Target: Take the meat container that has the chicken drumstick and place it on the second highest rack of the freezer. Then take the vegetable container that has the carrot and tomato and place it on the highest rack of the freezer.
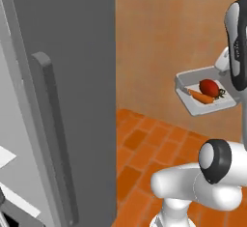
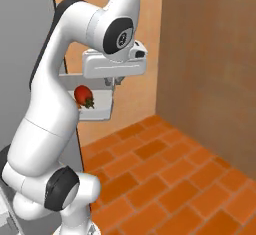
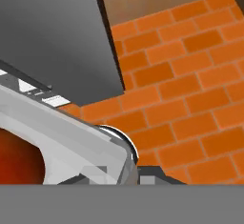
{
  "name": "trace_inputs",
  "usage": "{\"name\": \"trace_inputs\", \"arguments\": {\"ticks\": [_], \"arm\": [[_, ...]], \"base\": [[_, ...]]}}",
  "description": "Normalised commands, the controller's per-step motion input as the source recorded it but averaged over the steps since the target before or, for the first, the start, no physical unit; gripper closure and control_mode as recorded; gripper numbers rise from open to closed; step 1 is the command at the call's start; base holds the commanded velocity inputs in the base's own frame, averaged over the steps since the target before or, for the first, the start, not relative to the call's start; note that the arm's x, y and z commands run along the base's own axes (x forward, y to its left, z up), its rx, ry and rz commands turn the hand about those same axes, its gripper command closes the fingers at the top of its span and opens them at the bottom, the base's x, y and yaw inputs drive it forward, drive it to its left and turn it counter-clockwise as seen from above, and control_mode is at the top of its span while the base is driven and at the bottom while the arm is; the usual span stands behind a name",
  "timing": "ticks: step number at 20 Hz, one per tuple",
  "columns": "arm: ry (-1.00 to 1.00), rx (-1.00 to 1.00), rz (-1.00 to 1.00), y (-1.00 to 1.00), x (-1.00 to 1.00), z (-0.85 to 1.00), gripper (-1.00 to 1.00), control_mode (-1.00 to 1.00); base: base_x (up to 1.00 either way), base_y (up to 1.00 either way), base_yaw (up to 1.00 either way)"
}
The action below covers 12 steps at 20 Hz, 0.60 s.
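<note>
Nearest the cameras, the robot's white base and dark elbow joint sit low over the orange brick floor. To the left in the left base view rises the freezer, a tall grey compartment whose door stands open, edge toward the camera, with a long vertical handle running down it; a strip of white interior shows at the lower left edge.

Farther out, the arm holds the vegetable container up in the air, well above the floor and to the right of the freezer, with the tan wall behind it. It is a shallow white tray, roughly level. Inside lie the carrot, slim and orange, on the nearer side, and the tomato, round and red with a dark stem, touching it just behind.

In the right base view the hand reaches down onto the far right rim of the tray, and the tomato shows beside the arm. The hand is clamped on the container's rim, fingers drawn narrowly together. The hand view shows the white rim close up, a red blur of tomato at the left, and brick floor beyond.
</note>
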Motion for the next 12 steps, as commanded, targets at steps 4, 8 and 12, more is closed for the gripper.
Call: {"name": "trace_inputs", "arguments": {"ticks": [4,8,12], "arm": [[0.00,0.00,0.00,0.00,0.00,0.00,1.00,1.00],[0.00,0.00,0.00,0.00,0.00,0.00,1.00,1.00],[0.00,0.00,0.00,0.00,0.00,0.00,1.00,1.00]], "base": [[0.00,0.17,0.50],[0.00,0.18,0.38],[0.00,0.32,0.41]]}}
